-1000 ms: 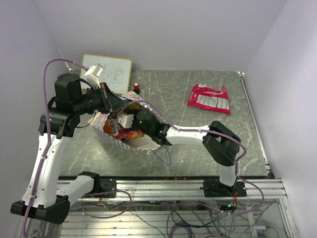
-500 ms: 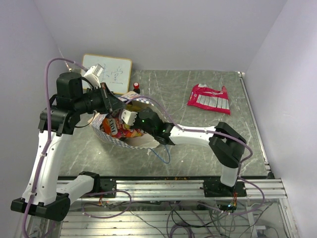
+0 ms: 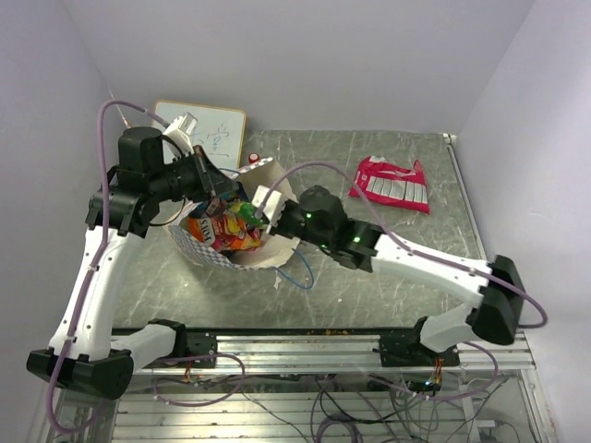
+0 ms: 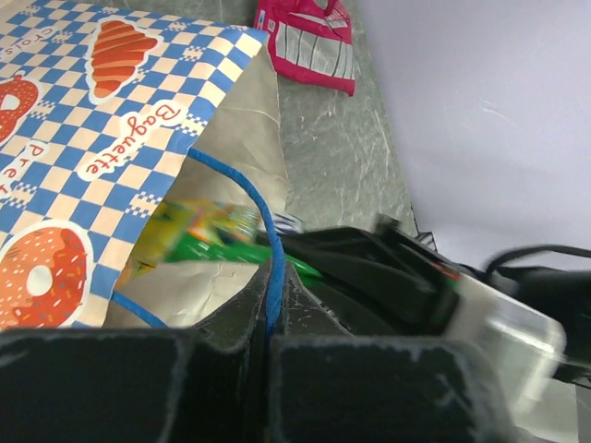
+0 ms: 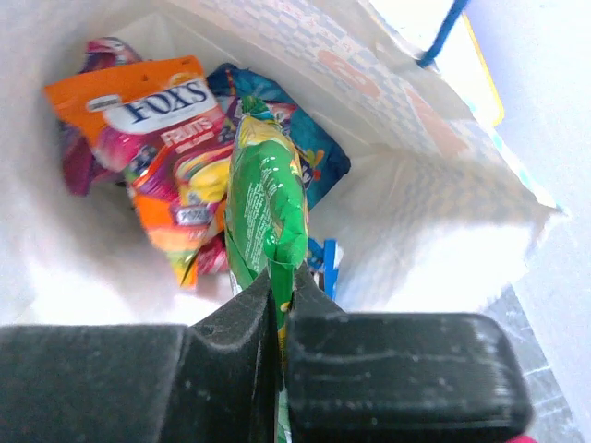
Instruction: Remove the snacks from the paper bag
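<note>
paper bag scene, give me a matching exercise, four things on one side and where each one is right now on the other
Things
1. green packet
2. orange packet
3. pink packet
4. blue cord handle

Places
a. flat on the table, outside the paper bag
b. pinched in the left gripper
c. lying loose inside the paper bag
d. pinched in the right gripper

Pairs: 1-d, 2-c, 3-a, 4-b

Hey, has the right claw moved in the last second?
Yes. The right claw, shut on the green packet, has drawn back rightward in the top view, toward the pink packet.
</note>
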You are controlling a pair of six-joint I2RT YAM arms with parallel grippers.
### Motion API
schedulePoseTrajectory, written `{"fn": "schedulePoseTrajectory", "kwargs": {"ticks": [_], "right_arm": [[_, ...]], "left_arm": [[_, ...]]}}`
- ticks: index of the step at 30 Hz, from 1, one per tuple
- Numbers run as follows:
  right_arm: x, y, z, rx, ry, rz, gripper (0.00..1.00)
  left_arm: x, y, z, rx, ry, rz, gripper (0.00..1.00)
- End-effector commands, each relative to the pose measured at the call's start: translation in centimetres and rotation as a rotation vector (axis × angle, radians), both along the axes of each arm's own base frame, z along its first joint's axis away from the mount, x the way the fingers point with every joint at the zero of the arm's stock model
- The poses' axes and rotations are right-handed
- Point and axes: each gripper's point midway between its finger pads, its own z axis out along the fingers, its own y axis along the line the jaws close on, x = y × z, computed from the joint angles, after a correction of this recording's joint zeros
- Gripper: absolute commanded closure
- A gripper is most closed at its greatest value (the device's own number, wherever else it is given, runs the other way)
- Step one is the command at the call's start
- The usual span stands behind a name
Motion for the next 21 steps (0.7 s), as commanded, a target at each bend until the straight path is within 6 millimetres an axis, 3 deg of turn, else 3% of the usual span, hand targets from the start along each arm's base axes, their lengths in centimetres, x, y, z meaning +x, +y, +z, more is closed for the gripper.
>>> {"fn": "schedulePoseTrajectory", "kwargs": {"ticks": [1,6,10,14,18,21], "right_arm": [[-3.7,-3.4,3.9,0.049,0.076,0.041,1.00],[-4.5,-8.7,10.4,0.202,0.064,-0.101,1.00],[-3.1,-15.0,13.4,0.299,0.052,-0.402,1.00],[-1.0,-22.6,15.0,0.366,-0.041,-0.822,1.00],[0.7,-26.8,15.6,0.286,-0.184,-1.098,1.00],[3.6,-29.8,14.8,0.237,-0.216,-1.257,1.00]], "left_arm": [[1.3,-0.4,0.6,-0.019,-0.043,0.000,0.93],[1.6,-0.4,-0.4,-0.007,-0.022,0.007,0.93],[1.4,-0.1,-1.0,0.012,-0.013,0.014,0.93],[1.0,0.0,-1.0,0.011,-0.013,0.009,0.93],[0.6,0.0,-0.3,0.019,-0.027,0.001,0.93],[0.3,0.3,0.3,0.030,-0.049,0.004,0.93]]}}
